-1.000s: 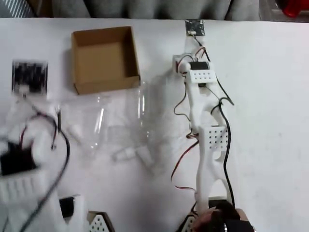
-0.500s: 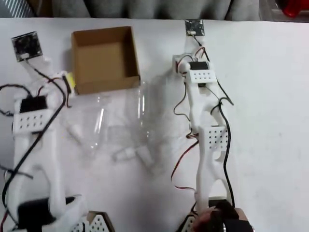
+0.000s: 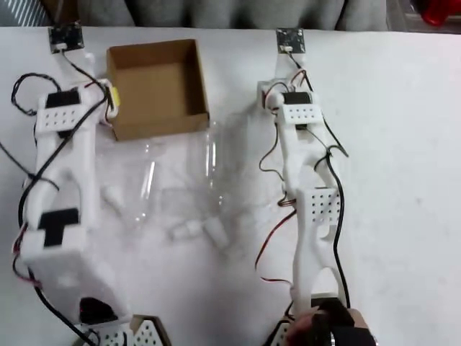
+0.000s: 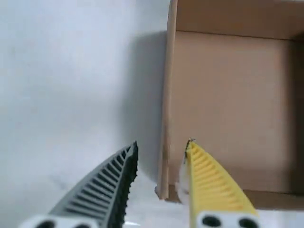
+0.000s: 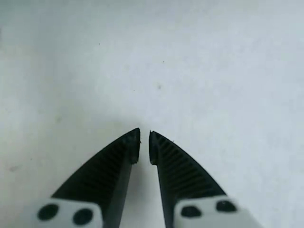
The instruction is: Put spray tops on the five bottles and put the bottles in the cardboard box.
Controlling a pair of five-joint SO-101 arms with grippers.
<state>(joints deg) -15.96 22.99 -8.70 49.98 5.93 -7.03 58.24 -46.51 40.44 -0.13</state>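
Left hand (image 4: 161,145), part-open and empty, straddles a wall of the brown cardboard box (image 4: 228,95), likely to steady it; right hand (image 5: 144,135), pinched shut, hangs at its three o'clock.

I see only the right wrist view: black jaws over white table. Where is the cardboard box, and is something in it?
Observer: In the high view the cardboard box sits open and empty at the far side of the table, next to the left arm.
Operator: Where are the bottles?
Observer: Clear bottles lie on the table between the left arm and the right arm, nearer the bases than the box.
Operator: What about the left jaws?
Observer: Open, across the box's wall: gray finger outside, yellow finger over the inside.
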